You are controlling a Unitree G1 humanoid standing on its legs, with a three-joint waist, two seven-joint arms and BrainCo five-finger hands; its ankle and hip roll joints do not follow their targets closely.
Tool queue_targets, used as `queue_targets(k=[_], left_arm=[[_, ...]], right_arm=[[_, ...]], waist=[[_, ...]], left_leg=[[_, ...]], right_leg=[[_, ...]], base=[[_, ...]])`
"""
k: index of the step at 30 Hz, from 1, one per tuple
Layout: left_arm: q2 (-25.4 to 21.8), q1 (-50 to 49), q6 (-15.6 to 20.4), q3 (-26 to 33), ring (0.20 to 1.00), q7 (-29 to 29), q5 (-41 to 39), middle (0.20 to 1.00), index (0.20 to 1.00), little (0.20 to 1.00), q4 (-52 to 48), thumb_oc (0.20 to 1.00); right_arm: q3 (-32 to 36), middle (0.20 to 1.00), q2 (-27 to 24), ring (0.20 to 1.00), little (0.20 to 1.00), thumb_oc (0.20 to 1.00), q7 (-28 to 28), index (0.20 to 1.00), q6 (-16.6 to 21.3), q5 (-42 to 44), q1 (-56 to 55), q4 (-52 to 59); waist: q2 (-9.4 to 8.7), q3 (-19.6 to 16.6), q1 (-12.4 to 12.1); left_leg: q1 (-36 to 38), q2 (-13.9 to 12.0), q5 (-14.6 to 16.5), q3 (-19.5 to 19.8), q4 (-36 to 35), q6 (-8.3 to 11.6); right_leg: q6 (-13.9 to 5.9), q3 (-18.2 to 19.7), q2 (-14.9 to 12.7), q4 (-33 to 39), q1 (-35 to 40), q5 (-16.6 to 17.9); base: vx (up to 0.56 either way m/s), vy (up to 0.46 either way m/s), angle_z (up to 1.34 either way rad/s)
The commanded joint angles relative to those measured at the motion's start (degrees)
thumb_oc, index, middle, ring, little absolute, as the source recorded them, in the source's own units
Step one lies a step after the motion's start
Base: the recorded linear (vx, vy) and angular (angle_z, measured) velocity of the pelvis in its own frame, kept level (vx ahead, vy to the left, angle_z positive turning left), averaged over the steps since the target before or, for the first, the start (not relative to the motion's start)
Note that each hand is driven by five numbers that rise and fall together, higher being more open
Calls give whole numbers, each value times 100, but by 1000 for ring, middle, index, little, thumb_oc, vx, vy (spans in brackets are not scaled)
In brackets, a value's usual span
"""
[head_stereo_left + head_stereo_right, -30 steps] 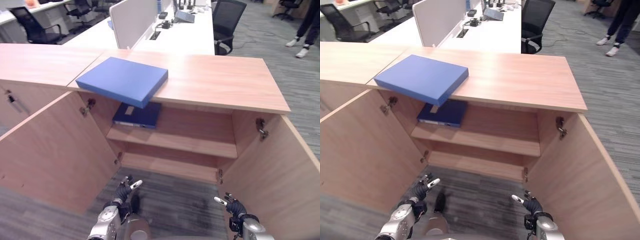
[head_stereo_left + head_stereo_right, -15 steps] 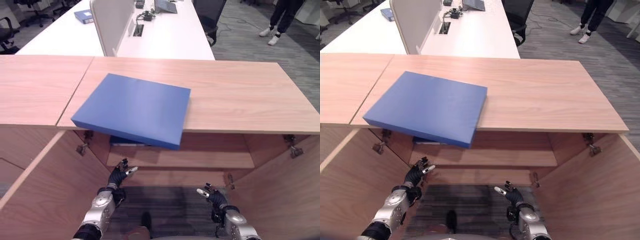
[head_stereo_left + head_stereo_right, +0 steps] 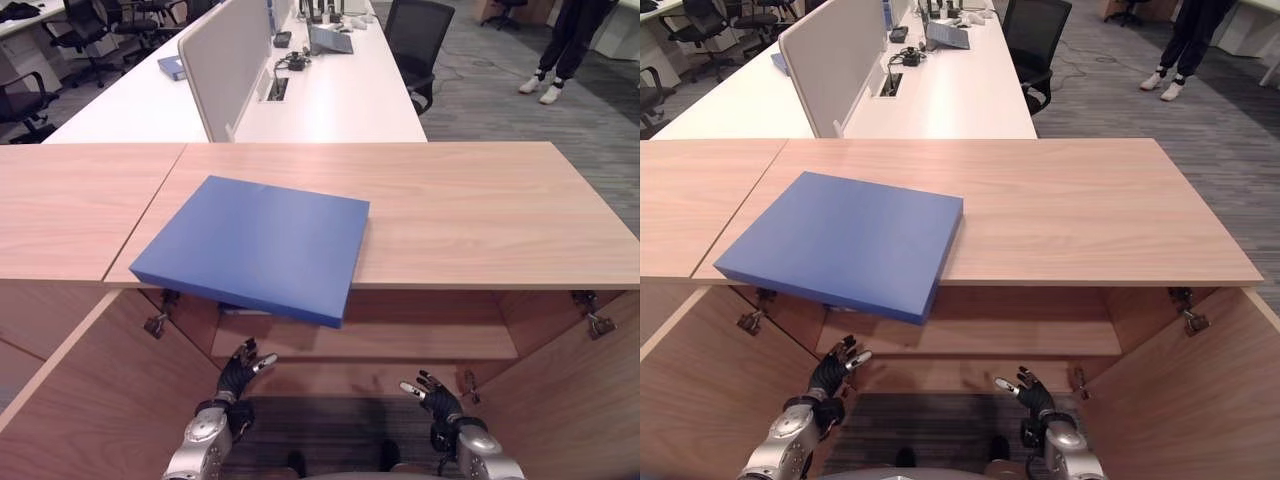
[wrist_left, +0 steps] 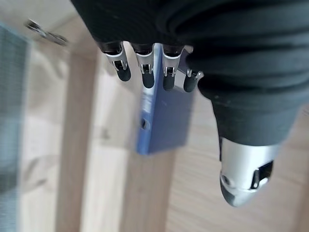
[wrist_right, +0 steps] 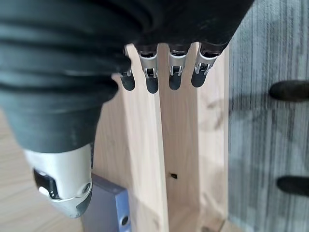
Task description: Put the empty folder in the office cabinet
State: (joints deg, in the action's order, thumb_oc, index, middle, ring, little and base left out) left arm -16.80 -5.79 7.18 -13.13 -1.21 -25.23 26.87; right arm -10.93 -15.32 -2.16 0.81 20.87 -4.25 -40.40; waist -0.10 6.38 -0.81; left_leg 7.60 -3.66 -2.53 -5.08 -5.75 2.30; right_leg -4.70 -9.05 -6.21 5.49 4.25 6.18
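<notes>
A low, wide office cabinet of light wood (image 3: pixel 480 210) stands with both of its doors swung wide; the left door (image 3: pixel 90 400) and the right door (image 3: pixel 590 400) flank an open interior with one wooden shelf (image 3: pixel 400 342) across it. On the flat cabinet top, up and away from the fingers, lies a large flat blue rectangular folder (image 3: pixel 255 243), resting toward the left side with its near corner jutting out past the front edge, above the opening. A second, darker blue folder (image 4: pixel 161 118) lies on the shelf inside, just beyond the left hand's fingers in the left wrist view, and a corner of it shows beside the right hand's thumb in the right wrist view. Beyond the cabinet, far past the fingers, stretches a long white desk (image 3: pixel 340 90) with a pale divider panel (image 3: pixel 225 60), and a black office chair (image 3: pixel 415 40) stands by it. A person's legs (image 3: pixel 560 50) show on the grey carpet at the far right. The left hand (image 3: pixel 238 368) and the right hand (image 3: pixel 432 392) hang low before the opening, only the left one beneath the blue folder's overhanging corner, their fingers (image 4: pixel 145 72) straight and spread apart, holding nothing and touching nothing.
</notes>
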Motion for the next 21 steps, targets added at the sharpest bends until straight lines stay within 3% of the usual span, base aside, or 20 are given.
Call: queue_targets(k=[1, 5, 13, 16, 20, 21], left_arm=[[-190, 421, 335, 103, 1000, -86, 500, 1000, 1000, 1000, -160, 1000], [-356, 269, 345, 133, 1000, -66, 844, 1000, 1000, 1000, -373, 1000], [-203, 383, 291, 100, 1000, -55, 524, 1000, 1000, 1000, -211, 1000], [-129, 576, 285, 95, 1000, -110, 273, 1000, 1000, 1000, -139, 1000], [-86, 694, 324, 95, 1000, -110, 200, 1000, 1000, 1000, -182, 1000], [-68, 657, 329, 134, 1000, -91, 171, 1000, 1000, 1000, -251, 1000]], right_arm=[[-2, 1000, -110, 1000, 1000, 1000, 17, 1000, 219, -43, 234, 276], [-8, 1000, -158, 1000, 1000, 1000, -14, 1000, 257, -89, 254, 294], [24, 1000, -239, 1000, 1000, 1000, 22, 1000, 285, 27, 283, 342], [-23, 1000, -369, 1000, 1000, 1000, 25, 1000, 281, 102, 363, 409], [-122, 1000, -472, 1000, 1000, 1000, 33, 1000, 273, 21, 502, 358], [-156, 1000, -503, 1000, 1000, 1000, 30, 1000, 261, -33, 544, 349]], waist=[[-13, 86, -97], [-13, 117, -209], [16, 238, -287], [2, 461, -334], [-100, 554, -283], [-148, 497, -207]], left_leg=[[-96, -178, 139, 68, 75, 269], [-94, -278, 63, 152, 75, 357], [-359, -399, -256, 468, 113, 592], [-850, -437, -432, 760, 692, 819], [-902, -349, -115, 775, 1405, 846], [-597, -337, 185, 760, 1657, 767]], right_leg=[[-287, -163, -305, -49, 572, -417], [-235, -342, -224, -49, 668, -496], [-97, -555, -48, -49, 748, -669], [-12, -665, -51, -49, 714, -678], [39, -787, -184, -49, 495, -508], [64, -803, -191, -49, 403, -453]], base=[[23, -110, -5], [-8, -95, 14], [-21, -86, 28], [-167, -125, 36], [-212, -40, 35], [-285, -15, 2]])
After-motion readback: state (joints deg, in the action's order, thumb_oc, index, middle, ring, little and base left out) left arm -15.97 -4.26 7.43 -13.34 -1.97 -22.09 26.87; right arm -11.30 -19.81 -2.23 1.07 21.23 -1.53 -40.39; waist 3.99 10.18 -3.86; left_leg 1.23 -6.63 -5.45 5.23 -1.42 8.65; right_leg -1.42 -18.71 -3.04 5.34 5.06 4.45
